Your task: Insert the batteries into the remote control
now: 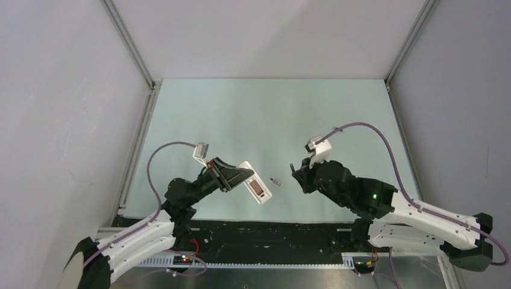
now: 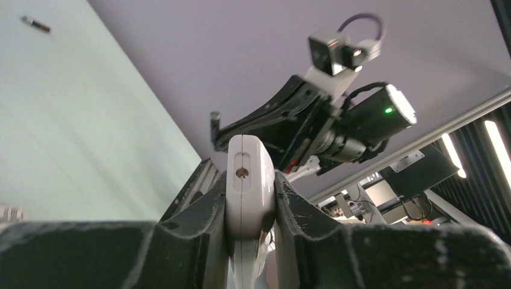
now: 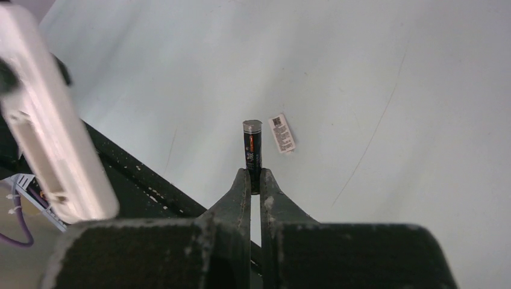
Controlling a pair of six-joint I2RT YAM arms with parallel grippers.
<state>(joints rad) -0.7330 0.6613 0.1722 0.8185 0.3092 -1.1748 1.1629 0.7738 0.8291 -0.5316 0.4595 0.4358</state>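
My left gripper (image 1: 232, 173) is shut on the white remote control (image 1: 256, 188), which it holds above the table with its open battery compartment facing up. In the left wrist view the remote control (image 2: 250, 180) is seen end-on, clamped between both fingers. My right gripper (image 3: 253, 177) is shut on a dark battery (image 3: 252, 147), pinched at its lower end with the metallic end pointing away. It hangs just right of the remote, a short gap apart (image 1: 295, 171). A second battery (image 2: 36, 24) lies far off on the pale green mat.
A small flat pale cover plate (image 3: 281, 133) with a printed label lies on the mat (image 1: 271, 120) between the two grippers, also seen from above (image 1: 276, 181). The black front edge of the table (image 1: 271, 232) runs just below the remote. Grey walls enclose the mat.
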